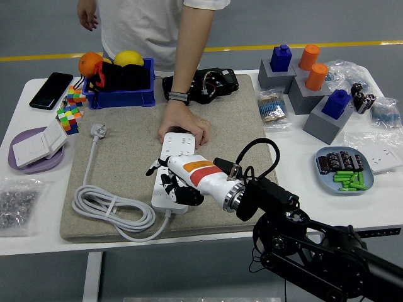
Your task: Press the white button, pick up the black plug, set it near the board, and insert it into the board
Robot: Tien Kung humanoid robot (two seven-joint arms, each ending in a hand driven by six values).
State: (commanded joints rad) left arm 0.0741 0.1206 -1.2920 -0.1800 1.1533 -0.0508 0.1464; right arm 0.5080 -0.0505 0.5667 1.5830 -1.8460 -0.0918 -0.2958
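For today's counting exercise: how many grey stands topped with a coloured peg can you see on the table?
4, all at the far right: blue-topped stand at the back, orange-topped stand beside it, another orange-topped stand in front, and a blue-topped stand nearest. None looks hidden.

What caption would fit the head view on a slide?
Robot's right hand reaches over the power strip while a person's hand holds its far end.

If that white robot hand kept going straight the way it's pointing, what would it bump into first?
The right hand points left across the white power strip. Going on, it would probably cross bare beige mat and first meet the white cable of the loose plug, though depth is unclear.
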